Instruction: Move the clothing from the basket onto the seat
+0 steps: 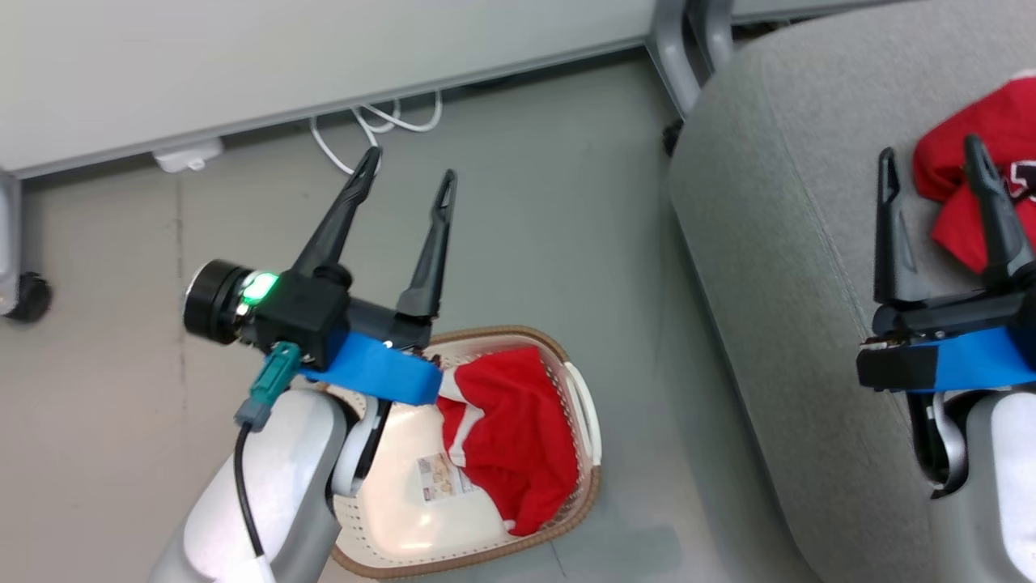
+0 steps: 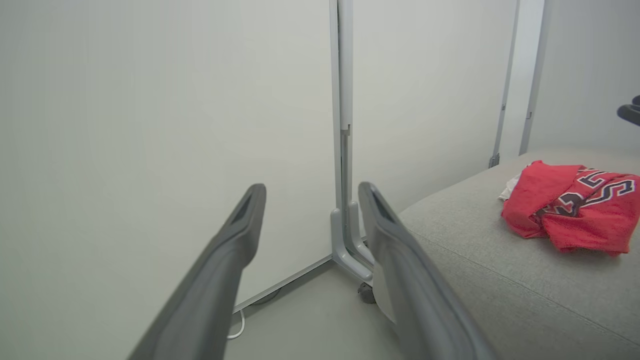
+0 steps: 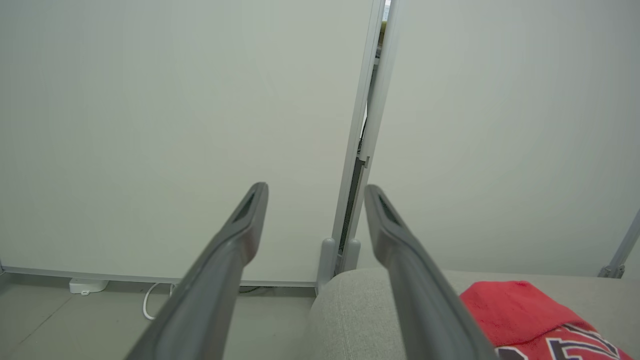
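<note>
One red garment with a white stripe (image 1: 510,433) lies crumpled in the cream basket (image 1: 583,405) on the floor, beside a paper label. The other red garment (image 1: 999,154), with dark-and-white lettering, rests on the grey seat (image 1: 777,243), and also appears as a red heap (image 2: 570,205) and a red edge (image 3: 525,315). My left gripper (image 1: 411,166) hovers open above the basket's far rim, its fingers (image 2: 250,215) empty. Over the seat, my right gripper (image 1: 931,158) stands open and empty next to the lettered garment.
A pale partition wall (image 1: 283,57) runs along the back with a grey metal post foot (image 1: 676,57). White cables (image 1: 380,121) and a small white box (image 1: 188,155) lie at its base. A black castor (image 1: 28,295) sits at far left.
</note>
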Tool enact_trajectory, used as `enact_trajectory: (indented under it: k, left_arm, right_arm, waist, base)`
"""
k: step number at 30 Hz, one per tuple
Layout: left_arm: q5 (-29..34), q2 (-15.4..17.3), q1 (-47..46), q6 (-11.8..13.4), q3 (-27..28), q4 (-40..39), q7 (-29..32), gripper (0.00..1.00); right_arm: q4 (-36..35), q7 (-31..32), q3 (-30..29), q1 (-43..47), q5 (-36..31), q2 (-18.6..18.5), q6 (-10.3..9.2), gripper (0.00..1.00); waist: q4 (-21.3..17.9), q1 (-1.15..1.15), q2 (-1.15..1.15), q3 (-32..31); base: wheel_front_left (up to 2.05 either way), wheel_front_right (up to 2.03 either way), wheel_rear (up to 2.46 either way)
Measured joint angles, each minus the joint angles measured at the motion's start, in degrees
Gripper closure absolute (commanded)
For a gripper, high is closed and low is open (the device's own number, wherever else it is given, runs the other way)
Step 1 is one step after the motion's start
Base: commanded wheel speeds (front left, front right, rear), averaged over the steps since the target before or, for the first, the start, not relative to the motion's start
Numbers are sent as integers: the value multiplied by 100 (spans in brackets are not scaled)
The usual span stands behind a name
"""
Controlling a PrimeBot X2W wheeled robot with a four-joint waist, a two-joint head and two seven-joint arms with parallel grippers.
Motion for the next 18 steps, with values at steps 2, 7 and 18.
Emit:
enact_trajectory:
  k: [2,7,18]
  left_arm:
    - [87,-48,221,-29,276,-30,0,0]
    - [287,-212,711,-130,869,-34,-1,0]
    - [716,-601,1565,-424,1867,3,0,0]
  right_arm:
    - [44,1,96,42,30,12,0,0]
    - [198,0,211,243,105,76,0,0]
    - [506,1,257,864,157,243,0,0]
  waist:
    - [131,0,0,-132]
    - [406,0,0,-446]
    - [741,0,0,-959]
  base:
    - [0,0,0]
    - [0,0,0]
    - [0,0,0]
